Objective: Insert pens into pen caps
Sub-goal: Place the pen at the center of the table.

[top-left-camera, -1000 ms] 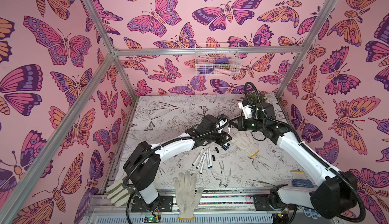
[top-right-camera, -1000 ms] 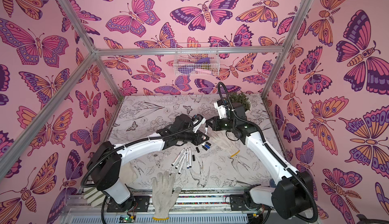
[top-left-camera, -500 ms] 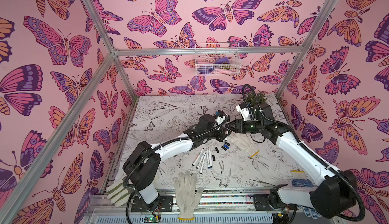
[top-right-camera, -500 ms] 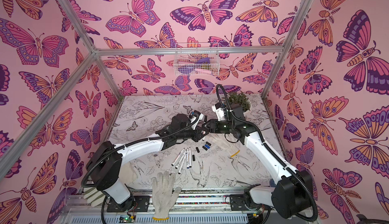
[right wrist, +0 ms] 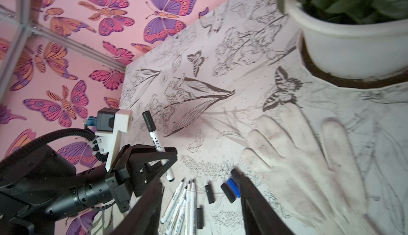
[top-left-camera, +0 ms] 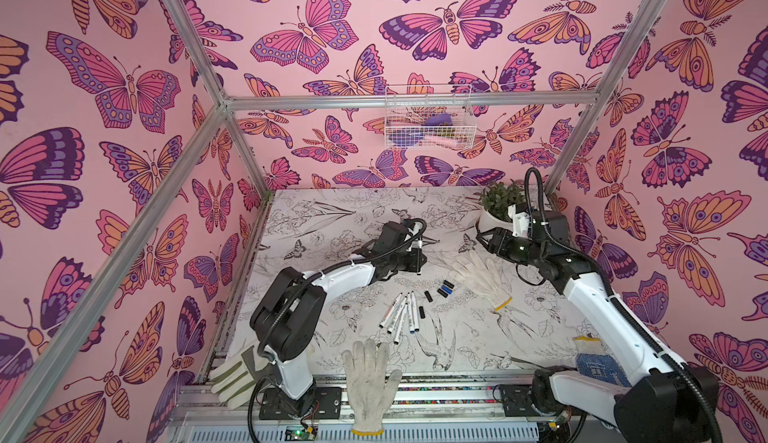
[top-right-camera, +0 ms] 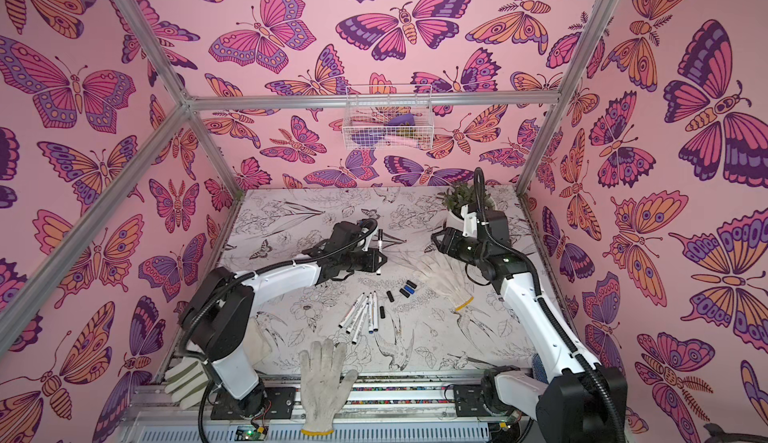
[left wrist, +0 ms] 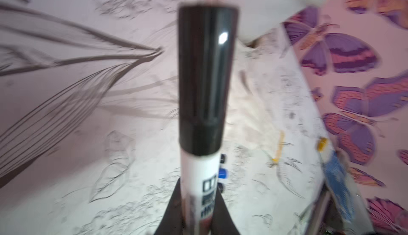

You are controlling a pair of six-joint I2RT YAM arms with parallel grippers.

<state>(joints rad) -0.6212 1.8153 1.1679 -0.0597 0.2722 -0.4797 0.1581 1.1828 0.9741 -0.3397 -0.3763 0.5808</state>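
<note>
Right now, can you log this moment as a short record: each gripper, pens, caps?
Left gripper: shut on a pen, black cap fitted
Right gripper: open, empty, near the white glove
Loose pens: uncapped, clustered on the table
Loose caps: black ones and one blue cap, beside the pens

In the left wrist view the capped pen (left wrist: 202,119) runs off the edge, label smeared, unreadable. Wire basket (top-left-camera: 428,86) contents: too small to tell.
</note>
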